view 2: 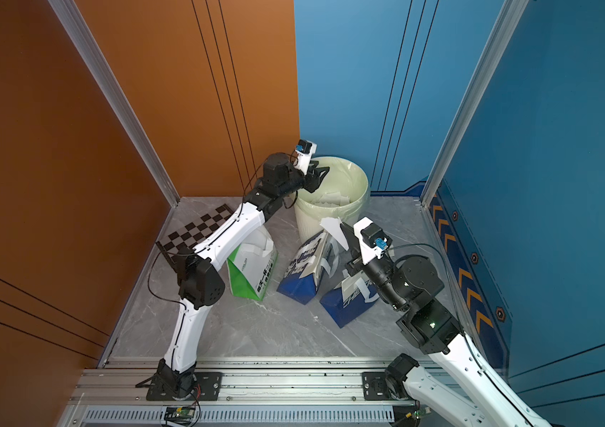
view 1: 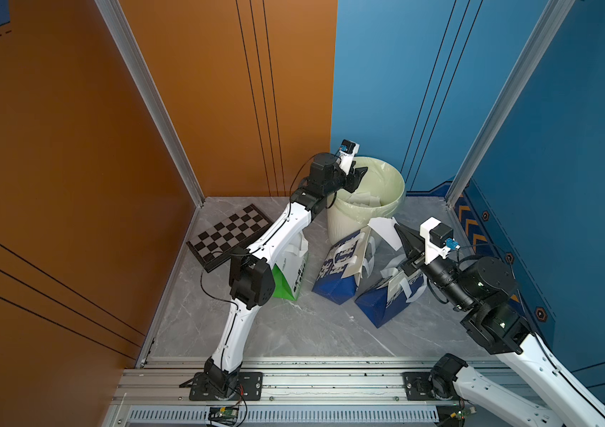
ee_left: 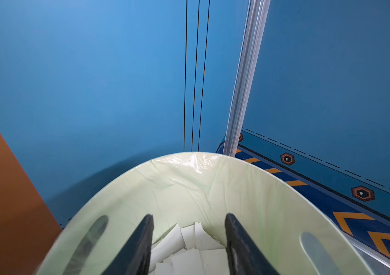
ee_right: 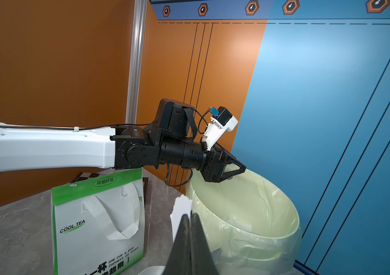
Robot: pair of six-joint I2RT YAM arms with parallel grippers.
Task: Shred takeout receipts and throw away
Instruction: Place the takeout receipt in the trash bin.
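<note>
A pale green-lined trash bin point(view 1: 401, 185) point(view 2: 366, 185) stands at the back of the floor. My left gripper point(view 1: 359, 178) point(ee_left: 188, 216) hangs over its left rim, open, with nothing between its fingers. Below it, torn white pieces of takeout receipts point(ee_left: 189, 242) point(view 1: 362, 199) lie inside the bin. My right gripper point(view 1: 399, 228) point(ee_right: 190, 215) is shut on a torn white receipt piece point(view 1: 382, 226) point(ee_right: 181, 209), just outside the bin's front right side. The piece sticks up past the fingertips, with a ragged upper edge.
A green-white paper bag point(view 1: 290, 273) point(ee_right: 98, 226) stands under the left arm. Two blue-white bags point(view 1: 341, 270) point(view 1: 386, 299) stand in front of the bin. A checkerboard point(view 1: 227, 233) lies at the back left. Orange and blue walls close in the floor.
</note>
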